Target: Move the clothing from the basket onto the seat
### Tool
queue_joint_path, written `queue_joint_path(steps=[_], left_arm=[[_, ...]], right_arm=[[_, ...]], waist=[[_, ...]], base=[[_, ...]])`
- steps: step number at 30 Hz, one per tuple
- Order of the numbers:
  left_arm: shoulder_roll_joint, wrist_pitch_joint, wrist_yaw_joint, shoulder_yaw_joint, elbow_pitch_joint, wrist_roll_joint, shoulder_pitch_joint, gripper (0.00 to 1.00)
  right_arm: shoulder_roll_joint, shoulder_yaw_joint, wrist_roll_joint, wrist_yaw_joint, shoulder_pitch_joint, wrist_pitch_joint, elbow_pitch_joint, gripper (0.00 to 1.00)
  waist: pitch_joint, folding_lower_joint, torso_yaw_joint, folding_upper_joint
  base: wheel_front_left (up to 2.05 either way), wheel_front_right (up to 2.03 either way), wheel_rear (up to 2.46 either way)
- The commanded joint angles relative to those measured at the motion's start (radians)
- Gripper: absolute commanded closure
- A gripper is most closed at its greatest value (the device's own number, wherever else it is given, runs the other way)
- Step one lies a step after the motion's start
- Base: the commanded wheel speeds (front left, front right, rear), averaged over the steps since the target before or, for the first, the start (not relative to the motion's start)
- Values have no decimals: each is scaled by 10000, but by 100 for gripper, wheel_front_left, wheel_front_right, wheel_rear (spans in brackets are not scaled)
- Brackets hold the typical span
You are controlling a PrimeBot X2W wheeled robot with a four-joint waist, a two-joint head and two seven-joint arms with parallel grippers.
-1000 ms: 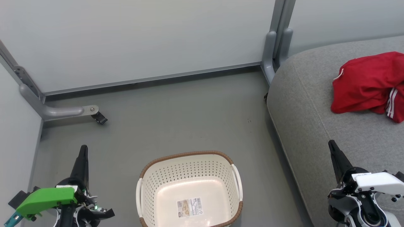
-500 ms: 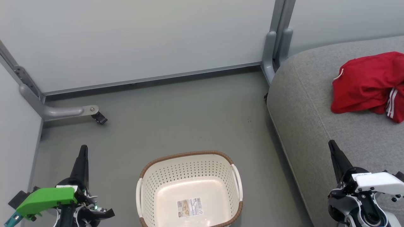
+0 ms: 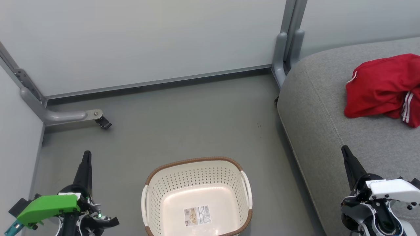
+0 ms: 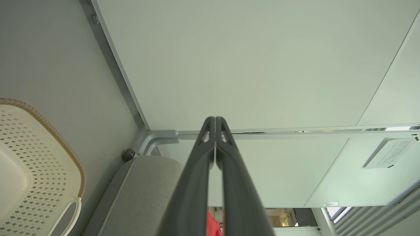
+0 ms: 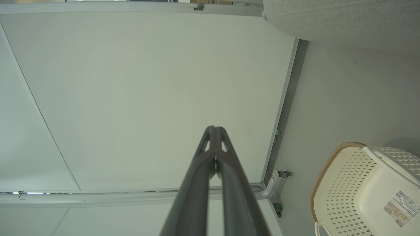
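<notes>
Red clothing (image 3: 384, 88) with white stripes lies bunched on the grey seat (image 3: 328, 131) at the right. The cream basket (image 3: 197, 196) with its brown rim stands on the floor at the bottom middle, holding nothing but a paper label (image 3: 197, 215). My left gripper (image 3: 87, 154) is shut at the lower left, well left of the basket, with nothing in it. My right gripper (image 3: 344, 149) is shut over the seat's front part, holding nothing. In the wrist views the left gripper (image 4: 215, 119) and the right gripper (image 5: 215, 128) have their tips pressed together.
Pale partition walls (image 3: 147, 42) close off the back and left. A grey metal foot with a black caster (image 3: 103, 123) sticks out onto the floor at the left. A grey post (image 3: 285, 52) stands between the wall and the seat. Grey floor (image 3: 197, 118) lies beyond the basket.
</notes>
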Motion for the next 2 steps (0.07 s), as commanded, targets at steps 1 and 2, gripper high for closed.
queue_joint_path(steps=[1, 2], left_arm=[[1, 37, -44, 23, 2, -28, -121, 100], [1, 36, -44, 23, 2, -28, -121, 100]], right_arm=[[-24, -33, 13, -3, -52, 41, 15, 100], [-24, -34, 12, -3, -52, 41, 15, 100]], waist=[[0, 0, 0, 0], [0, 0, 0, 0]], base=[[0, 0, 0], [0, 0, 0]])
